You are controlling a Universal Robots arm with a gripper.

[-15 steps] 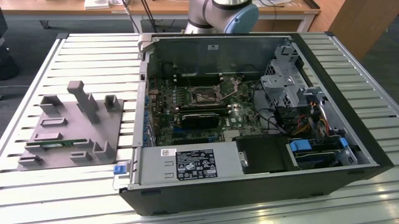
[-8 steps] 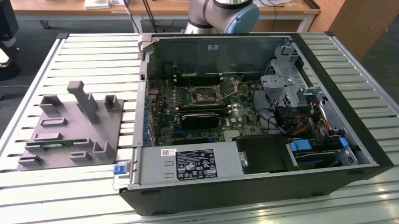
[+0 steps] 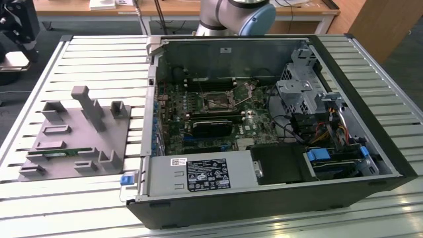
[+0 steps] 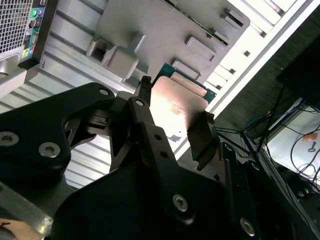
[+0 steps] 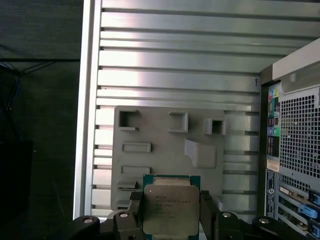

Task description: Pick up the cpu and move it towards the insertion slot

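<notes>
Processor chip, one item: the cpu (image 5: 169, 209), pinched by two opposite edges between the jaws, which are narrowed onto it. It hangs clear above the grey fixture plate (image 5: 160, 140) on the slatted tabletop (image 5: 175, 60), beside the open computer case (image 3: 231, 59). Appearance: flat square, dull silvery lid with faint print, thin green rim. Handling, as I judge it from my console: light, rigid and thin, with a smooth lid apt to slide if tilted and a delicate underside. I would grip the edges only, level, with a modest squeeze. In the exterior view, the insertion slot (image 3: 217, 102) lies between two and three o'clock from the plate.
</notes>
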